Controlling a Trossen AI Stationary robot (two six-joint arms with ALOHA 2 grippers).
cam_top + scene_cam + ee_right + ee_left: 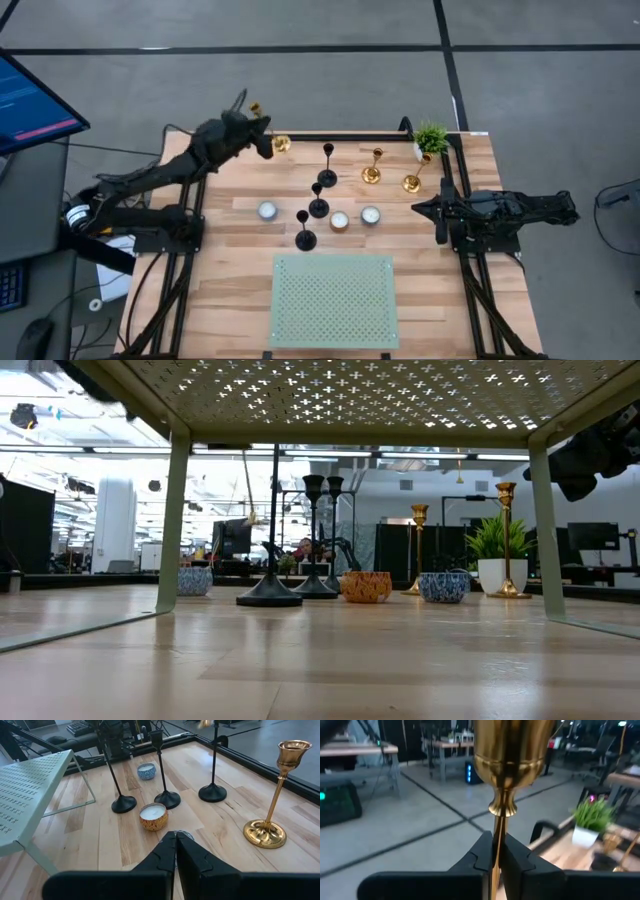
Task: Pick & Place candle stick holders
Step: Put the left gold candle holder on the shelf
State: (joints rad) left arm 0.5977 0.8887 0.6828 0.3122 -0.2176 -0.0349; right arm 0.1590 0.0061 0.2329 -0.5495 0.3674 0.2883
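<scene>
Left gripper (496, 851) clamped on the slim stem of a gold candle stick holder (509, 765) at the table's far left corner, stem upright between the fingers, cup above. Farther right, black holders (318, 190) mid-table. Right gripper (175, 845) shut, empty, parked at the right edge.

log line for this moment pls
left gripper: shut on gold candle stick holder stem, far-left table edge | right gripper: shut, empty, right side

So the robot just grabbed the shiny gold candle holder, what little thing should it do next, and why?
Probably carry it toward where it is to be placed. The left gripper is shut on the gold candle holder's thin stem at the table's far edge, and the holder is already up clear of the wood, ready to be carried.
</scene>
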